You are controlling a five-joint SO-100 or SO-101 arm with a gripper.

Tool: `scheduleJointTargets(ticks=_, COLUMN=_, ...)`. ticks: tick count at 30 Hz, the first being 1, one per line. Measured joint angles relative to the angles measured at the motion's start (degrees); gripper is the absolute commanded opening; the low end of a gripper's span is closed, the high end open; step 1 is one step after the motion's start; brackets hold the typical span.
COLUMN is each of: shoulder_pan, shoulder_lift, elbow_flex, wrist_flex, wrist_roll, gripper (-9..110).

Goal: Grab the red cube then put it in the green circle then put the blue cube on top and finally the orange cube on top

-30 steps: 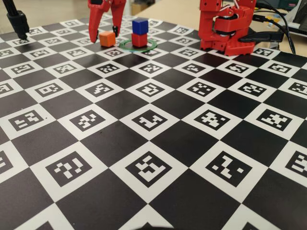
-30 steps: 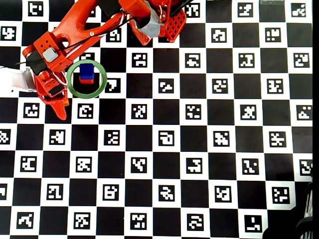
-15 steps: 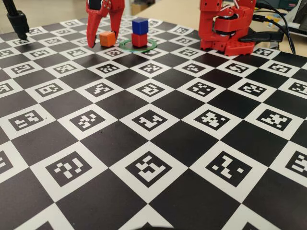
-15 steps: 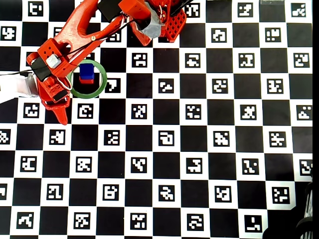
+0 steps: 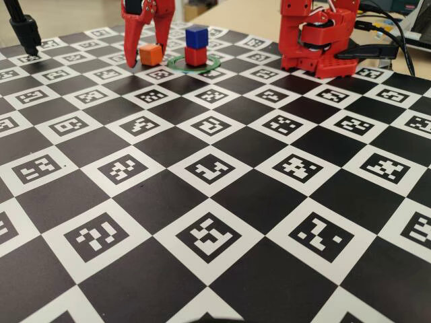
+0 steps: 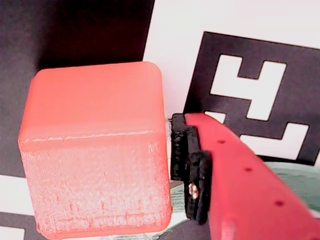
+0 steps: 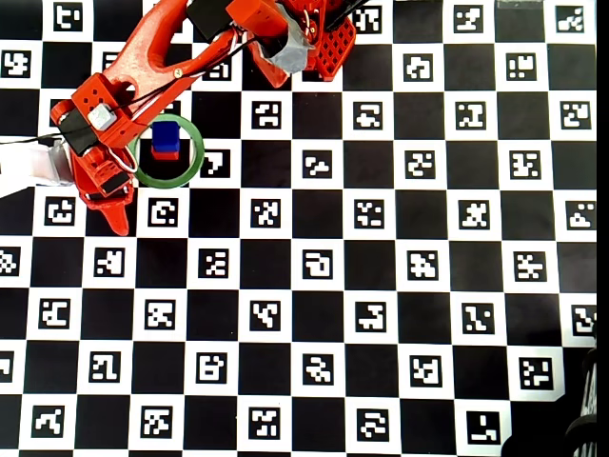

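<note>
We have the gripper (image 5: 147, 62) lowered around the orange cube (image 5: 150, 54), which sits on the checkered board (image 5: 215, 202) just to the left of the green circle (image 5: 194, 64) in the fixed view. Inside that ring the red cube (image 5: 195, 56) already rests with the blue cube (image 5: 196, 36) squarely on top, so we judge the last cube to be the only piece left to place.

Our jaws stand wide, one finger on each side of the orange cube in the fixed view, with board showing between finger and cube on the left side. In the wrist view the orange cube (image 6: 95, 150) fills the left half, and the padded finger (image 6: 192, 170) sits just beside its right face; we cannot tell whether the pad touches it. The other finger is out of that frame.

In the overhead view our arm (image 7: 143, 67) covers the orange cube, so only the blue cube, an edge of the red cube and the green circle (image 7: 195, 157) show there.

The relation that matters for us: the cube lies between the fingers and needs only a squeeze. After that, the stack stands close beside us, toward the right in the fixed view, so we judge that a lift clear above the blue cube must come before any sideways travel, or we risk knocking the two stacked cubes.
</note>
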Motion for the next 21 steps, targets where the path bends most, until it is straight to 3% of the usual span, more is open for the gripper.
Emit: scheduleJointTargets(ticks=21, shoulder_pan=0.0, shoulder_lift=0.0, elbow_flex=0.0, wrist_flex=-0.5, wrist_roll=0.0, gripper=12)
